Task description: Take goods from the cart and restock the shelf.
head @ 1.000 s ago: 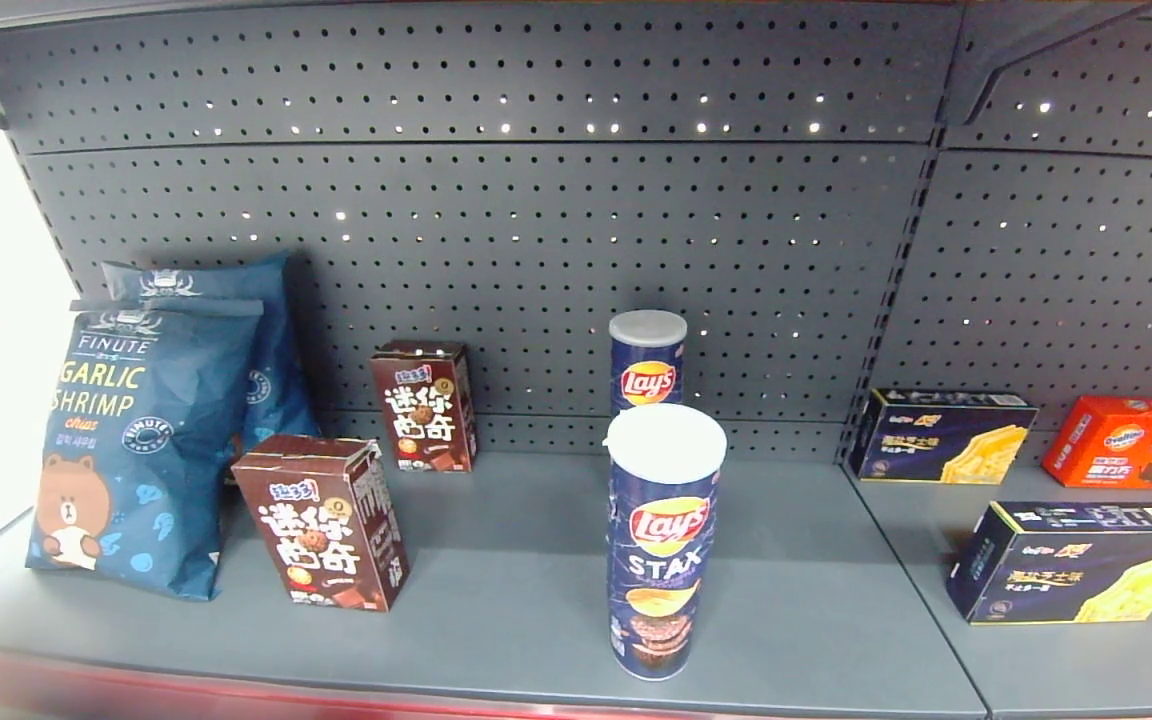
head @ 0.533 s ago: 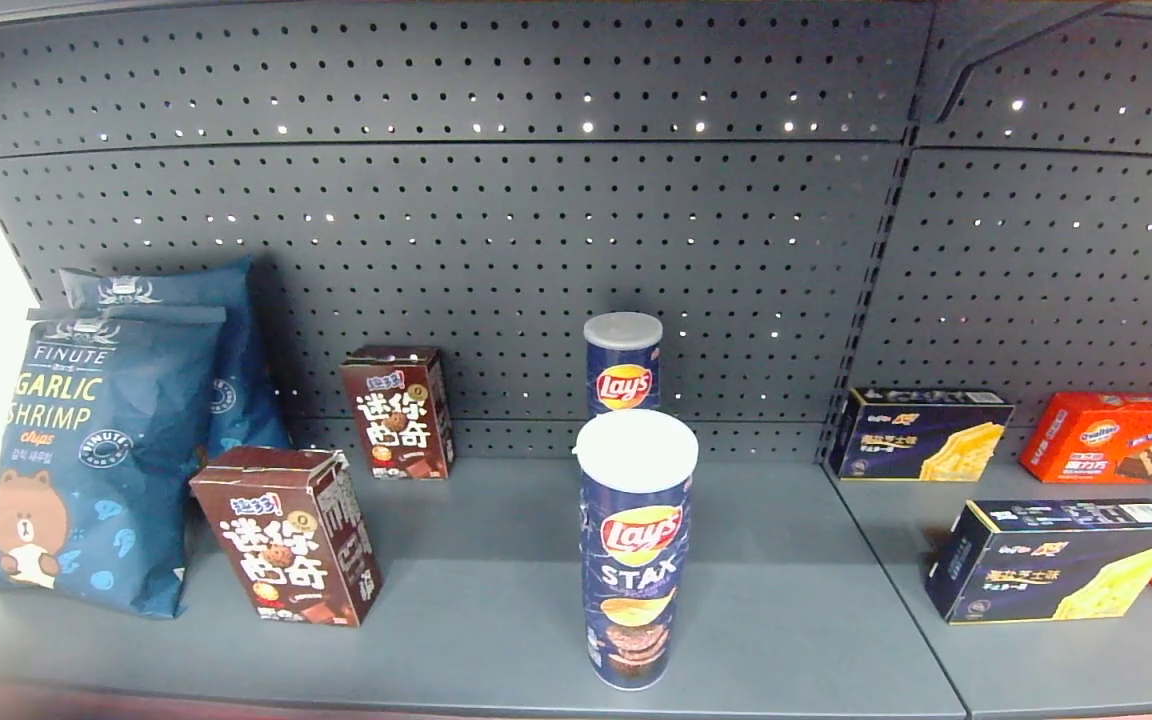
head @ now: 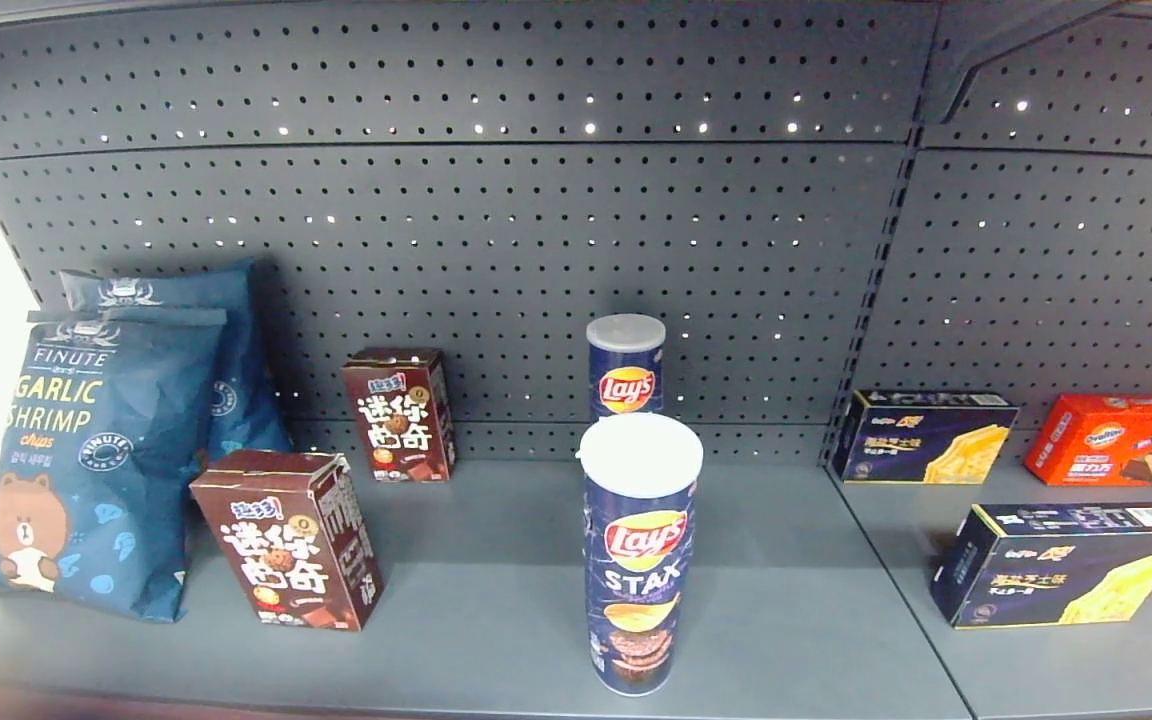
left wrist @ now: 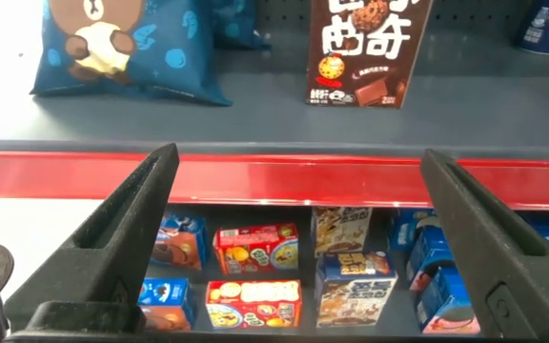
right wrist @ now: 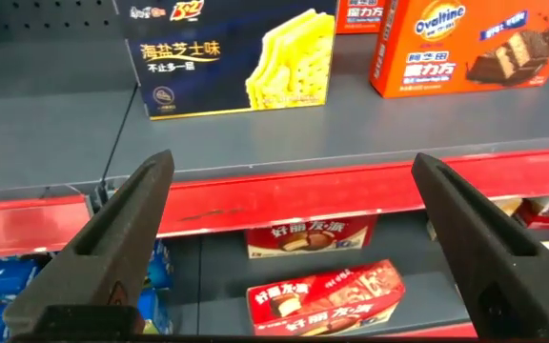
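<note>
Chip can [head: 639,560] stands upright on shelf [head: 496,610], label forward.

The left gripper [left wrist: 298,157] points forward and level toward the far side, its two dark fingers [left wrist: 122,229] spread wide apart. The right gripper [right wrist: 292,160] faces likewise, its fingers [right wrist: 112,238] equally splayed.
</note>
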